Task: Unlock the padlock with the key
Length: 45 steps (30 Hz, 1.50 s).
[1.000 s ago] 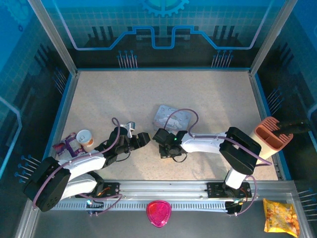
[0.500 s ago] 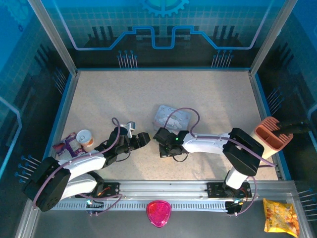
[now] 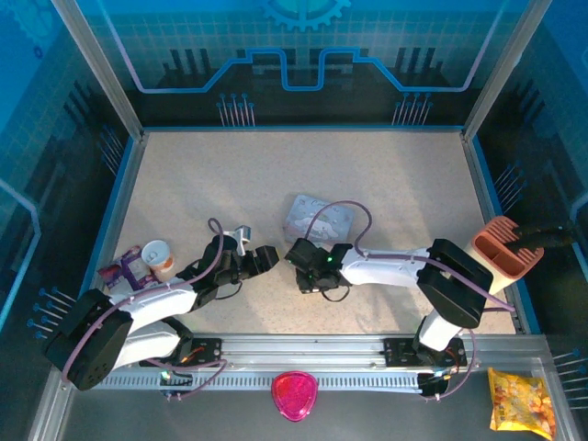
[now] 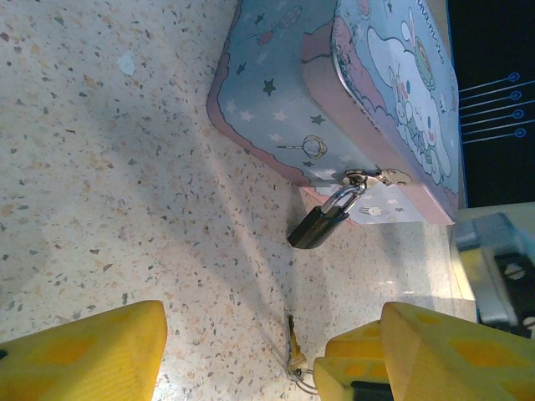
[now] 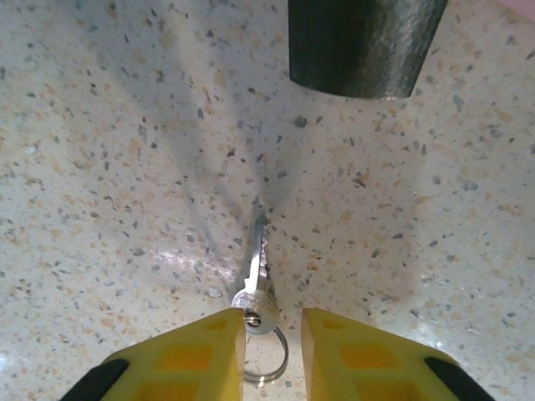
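The key [image 5: 253, 280], thin and silvery, lies flat on the speckled table [image 5: 100, 150], right at the tips of the right gripper [image 5: 272, 334]. Its round head sits in the narrow gap between the two yellow fingers [image 5: 188, 355]. The head rests against the inner edge of one finger, and we see a sliver of table between it and the other. A wire ring [image 5: 266, 368] threaded through the head lies deeper in the gap, and the blade points straight away from the fingertips. We see these jaws a little parted, not pinching the key.

Further ahead of that gripper, past the tip of the blade and apart from it, is the dark grey body of the padlock [image 5: 364, 46].

Through the left wrist camera, we see the padlock hanging by its shackle from a small clasp [image 4: 372, 177]. The clasp is on the side of a pale blue cartoon-printed tin [image 4: 267, 92], which lies ahead of the left gripper [image 3: 265, 257]. The lock's body leans on the table just beside the tin's wall. The left gripper's yellow fingers stand wide apart and hold nothing. The key lies on the table just ahead of their gap.

From above, we see the two grippers tip to tip, close but apart, with the tin just beyond them.
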Available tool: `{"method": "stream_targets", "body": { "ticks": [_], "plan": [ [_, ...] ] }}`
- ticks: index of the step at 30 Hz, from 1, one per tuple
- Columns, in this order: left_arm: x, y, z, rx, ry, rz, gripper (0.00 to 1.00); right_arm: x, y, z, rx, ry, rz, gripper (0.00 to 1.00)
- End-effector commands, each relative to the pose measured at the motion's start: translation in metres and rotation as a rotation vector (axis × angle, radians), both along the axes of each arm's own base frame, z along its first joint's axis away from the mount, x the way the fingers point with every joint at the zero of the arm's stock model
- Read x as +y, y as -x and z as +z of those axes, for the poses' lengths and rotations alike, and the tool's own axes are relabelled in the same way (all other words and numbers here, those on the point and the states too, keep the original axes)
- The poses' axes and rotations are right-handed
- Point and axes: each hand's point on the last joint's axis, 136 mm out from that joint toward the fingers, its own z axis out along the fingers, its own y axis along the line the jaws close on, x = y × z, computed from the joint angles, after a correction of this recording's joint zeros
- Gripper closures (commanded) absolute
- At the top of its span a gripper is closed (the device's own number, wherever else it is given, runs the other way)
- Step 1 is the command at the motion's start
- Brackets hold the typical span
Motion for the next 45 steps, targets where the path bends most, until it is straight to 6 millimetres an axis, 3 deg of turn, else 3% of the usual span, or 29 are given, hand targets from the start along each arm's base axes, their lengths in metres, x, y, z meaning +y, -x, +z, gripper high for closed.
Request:
{"method": "stream_targets", "body": {
  "ticks": [1,16,24,40,45],
  "plan": [
    [0.002,-0.004,0.001,-0.018,-0.01,0.006,0.31,-0.004,0.012,-0.011,0.036,0.048,0.012,0.75],
    [0.003,-0.004,0.0,-0.021,-0.015,0.006,0.3,0.007,0.008,-0.009,0.022,0.028,0.02,0.69],
    [0.005,-0.002,-0.002,-0.019,-0.018,0.009,0.3,0.013,0.004,0.008,-0.022,-0.008,0.022,0.69],
    [0.005,-0.002,-0.002,-0.019,-0.016,0.009,0.3,0.019,0.013,-0.021,0.035,0.029,0.043,0.67],
    [0.004,-0.002,-0.002,-0.019,-0.016,0.008,0.3,0.022,0.009,-0.008,0.007,0.01,0.042,0.67]
  ]
}}
